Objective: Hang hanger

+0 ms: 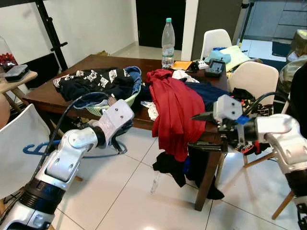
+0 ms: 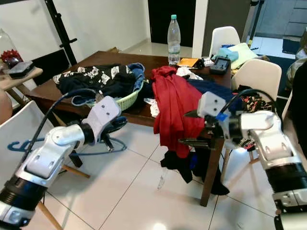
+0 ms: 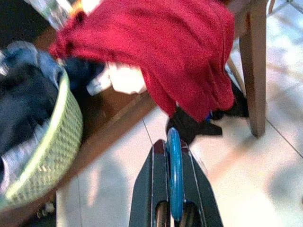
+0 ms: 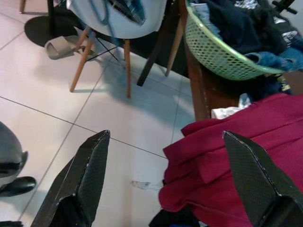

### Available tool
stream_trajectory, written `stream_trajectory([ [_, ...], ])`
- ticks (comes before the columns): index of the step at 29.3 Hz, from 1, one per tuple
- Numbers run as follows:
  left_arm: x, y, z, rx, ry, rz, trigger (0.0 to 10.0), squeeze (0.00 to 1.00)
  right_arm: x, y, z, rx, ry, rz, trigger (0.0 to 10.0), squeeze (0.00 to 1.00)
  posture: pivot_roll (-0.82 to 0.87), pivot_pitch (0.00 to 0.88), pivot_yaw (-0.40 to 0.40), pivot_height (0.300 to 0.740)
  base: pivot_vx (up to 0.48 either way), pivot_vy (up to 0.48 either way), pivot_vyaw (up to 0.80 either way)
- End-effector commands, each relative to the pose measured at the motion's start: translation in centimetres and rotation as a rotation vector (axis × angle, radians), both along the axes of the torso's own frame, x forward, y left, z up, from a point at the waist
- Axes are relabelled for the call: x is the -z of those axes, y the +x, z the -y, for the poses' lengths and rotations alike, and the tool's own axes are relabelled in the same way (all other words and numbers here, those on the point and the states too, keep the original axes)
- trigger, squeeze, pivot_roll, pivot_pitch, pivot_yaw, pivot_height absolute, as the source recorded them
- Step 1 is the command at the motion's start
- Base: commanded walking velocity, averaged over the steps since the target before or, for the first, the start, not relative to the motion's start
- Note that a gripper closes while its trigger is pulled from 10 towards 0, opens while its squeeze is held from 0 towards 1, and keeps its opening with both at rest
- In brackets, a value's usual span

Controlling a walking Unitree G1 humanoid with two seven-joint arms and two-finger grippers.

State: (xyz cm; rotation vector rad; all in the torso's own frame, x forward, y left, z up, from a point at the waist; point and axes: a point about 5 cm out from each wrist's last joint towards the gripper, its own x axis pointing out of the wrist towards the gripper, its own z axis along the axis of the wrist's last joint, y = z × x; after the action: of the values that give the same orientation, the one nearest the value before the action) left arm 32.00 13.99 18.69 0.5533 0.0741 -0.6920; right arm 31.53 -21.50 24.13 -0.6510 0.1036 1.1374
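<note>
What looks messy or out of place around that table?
A red garment hangs over the edge of the wooden table, and dark clothes trail below it onto the floor. More clothes overflow the green basket. The left gripper grips a blue hanger.

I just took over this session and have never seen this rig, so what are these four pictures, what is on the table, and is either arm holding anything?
The top two pictures come from the humanoid robot's head, looking down at its two silver arms. The other two come from cameras on its wrists, looking along the black fingers.

The wooden table holds a green basket of dark clothes, a red garment draped over the near edge, a water bottle and small clutter.

The left gripper is shut on a blue hanger, which shows in the head views trailing below that arm. The right gripper is open and holds nothing, and it hovers beside the red garment with white floor tiles below.
</note>
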Motion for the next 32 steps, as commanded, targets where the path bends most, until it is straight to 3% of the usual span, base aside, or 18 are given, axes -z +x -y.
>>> stream_trajectory([
  [1, 0.9, -0.6, -0.1, -0.030, -0.003, -0.067, 10.0, 0.00, -0.4, -0.3, -0.1, -0.011, -0.014, 0.005, 10.0, 0.00, 0.15, 0.000, 0.058, 0.740, 0.000, 0.000, 0.00],
  [4, 2.2, -1.8, -0.2, -0.053, -0.036, -0.163, 10.0, 0.00, 0.2, -1.7, -0.9, -0.099, -0.044, -0.060, 10.0, 0.00, 0.15, 0.000, 0.049, 0.740, 0.000, 0.000, 0.00],
  [6, 2.5, -2.1, -0.1, -0.055, -0.044, -0.175, 10.0, 0.00, 0.9, -2.2, -1.5, -0.147, -0.060, -0.097, 10.0, 0.00, 0.15, 0.000, 0.049, 0.740, 0.000, 0.000, 0.00],
  [8, 1.9, -2.2, 1.0, -0.001, -0.074, -0.124, 10.0, 0.00, 2.3, -2.7, -2.8, -0.222, -0.086, -0.157, 10.0, 0.00, 0.15, 0.000, 0.043, 0.740, 0.000, 0.000, 0.00],
  [10, 1.9, -2.2, 1.0, -0.001, -0.074, -0.124, 10.0, 0.00, 2.3, -2.7, -2.8, -0.222, -0.086, -0.157, 10.0, 0.00, 0.15, 0.000, 0.043, 0.740, 0.000, 0.000, 0.00],
  [12, 1.1, -2.3, 1.9, 0.058, -0.099, -0.065, 10.0, 0.00, 2.9, -2.8, -3.3, -0.245, -0.096, -0.175, 10.0, 0.00, 0.16, 0.000, 0.033, 0.740, 0.000, 0.000, 0.00],
  [13, -0.2, -2.8, 3.2, 0.151, -0.144, -0.005, 10.0, 0.00, 3.1, -2.7, -3.7, -0.260, -0.100, -0.185, 10.0, 0.00, 0.16, 0.000, 0.033, 0.740, 0.000, 0.000, 0.00],
  [14, -0.2, -2.8, 3.2, 0.151, -0.144, -0.005, 10.0, 0.00, 3.1, -2.7, -3.7, -0.260, -0.100, -0.185, 10.0, 0.00, 0.16, 0.000, 0.033, 0.740, 0.000, 0.000, 0.00],
  [15, -1.4, -3.5, 4.2, 0.247, -0.180, 0.057, 10.0, 0.00, 3.2, -2.6, -3.9, -0.267, -0.103, -0.189, 10.0, 0.00, 0.16, 0.000, 0.033, 0.740, 0.000, 0.000, 0.00],
  [17, -1.4, -3.5, 4.2, 0.247, -0.180, 0.057, 10.0, 0.00, 3.2, -2.6, -3.9, -0.267, -0.103, -0.189, 10.0, 0.00, 0.16, 0.000, 0.033, 0.740, 0.000, 0.000, 0.00],
  [18, -2.5, -4.4, 4.9, 0.336, -0.221, 0.093, 10.0, 0.00, 3.1, -2.4, -3.9, -0.268, -0.107, -0.189, 10.0, 0.00, 0.16, 0.000, 0.026, 0.740, 0.000, 0.000, 0.00],
  [19, -2.5, -4.4, 4.9, 0.336, -0.221, 0.093, 10.0, 0.00, 3.1, -2.4, -3.9, -0.268, -0.107, -0.189, 10.0, 0.00, 0.16, 0.000, 0.026, 0.740, 0.000, 0.000, 0.00],
  [20, -3.3, -5.4, 5.2, 0.429, -0.256, 0.101, 10.0, 0.00, 3.0, -2.3, -3.7, -0.263, -0.115, -0.190, 10.0, 0.00, 0.16, 0.000, 0.024, 0.740, 0.000, 0.000, 0.00],
  [21, -3.3, -5.4, 5.2, 0.429, -0.256, 0.101, 10.0, 0.00, 3.0, -2.3, -3.7, -0.263, -0.115, -0.190, 10.0, 0.00, 0.16, 0.000, 0.024, 0.740, 0.000, 0.000, 0.00],
  [22, -3.8, -6.4, 5.1, 0.506, -0.285, 0.088, 10.0, 0.00, 3.0, -2.3, -3.5, -0.251, -0.129, -0.194, 10.0, 0.00, 0.16, 0.000, 0.024, 0.740, 0.000, 0.000, 0.00],
  [24, -3.8, -6.4, 5.1, 0.506, -0.285, 0.088, 10.0, 0.00, 3.0, -2.3, -3.5, -0.251, -0.129, -0.194, 10.0, 0.00, 0.16, 0.000, 0.024, 0.740, 0.000, 0.000, 0.00],
  [25, -4.2, -7.3, 5.0, 0.573, -0.315, 0.065, 10.0, 0.00, 3.0, -2.3, -3.3, -0.241, -0.139, -0.199, 10.0, 0.00, 0.16, 0.000, 0.021, 0.740, 0.000, 0.000, 0.00],
  [32, -4.8, -8.8, 5.1, 0.688, -0.364, 0.034, 10.0, 0.00, 3.1, -2.4, -3.4, -0.247, -0.145, -0.213, 10.0, 0.00, 0.16, 0.000, 0.016, 0.740, 0.000, 0.000, 0.00],
])
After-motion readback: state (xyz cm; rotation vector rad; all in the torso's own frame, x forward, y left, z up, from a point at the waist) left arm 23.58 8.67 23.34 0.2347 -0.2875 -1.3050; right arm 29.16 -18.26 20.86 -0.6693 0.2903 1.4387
